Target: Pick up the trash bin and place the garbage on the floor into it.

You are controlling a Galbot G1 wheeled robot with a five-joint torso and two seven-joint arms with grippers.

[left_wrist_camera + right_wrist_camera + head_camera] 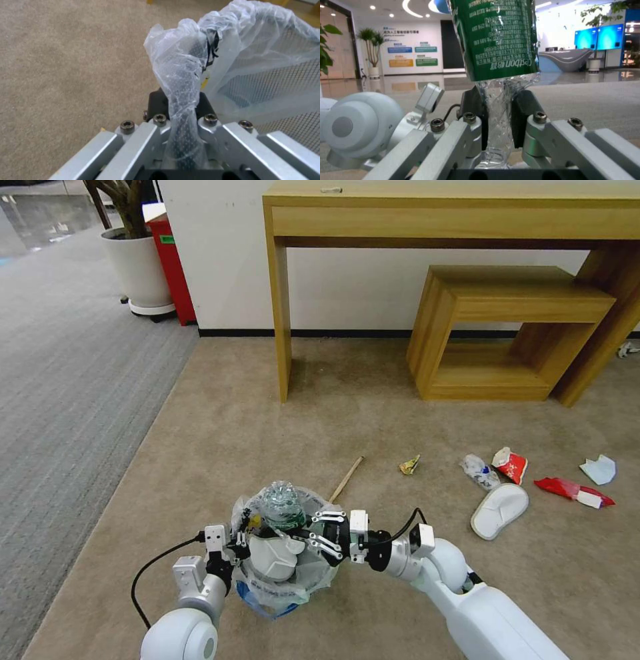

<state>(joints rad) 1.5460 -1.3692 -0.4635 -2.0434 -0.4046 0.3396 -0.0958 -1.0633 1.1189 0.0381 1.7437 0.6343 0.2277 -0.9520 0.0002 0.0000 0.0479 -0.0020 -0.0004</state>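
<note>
Left gripper (235, 551): pinches the rim of the trash bin (283, 580), bottom middle.
Right gripper (319, 535): squeezes a crushed bottle (281, 505), standing up, right over the bin's mouth.
Slipper in bin (272, 557): under the bottle.
Bottle's way: straight down into the bin.

Head cam looks down; wrist cams close-up; head and left wrist share trash bin (283, 553).

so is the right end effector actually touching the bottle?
Touching. The right wrist view shows the right end effector with both pads pressed against the crushed clear bottle, squeezing it below the green label.
</note>
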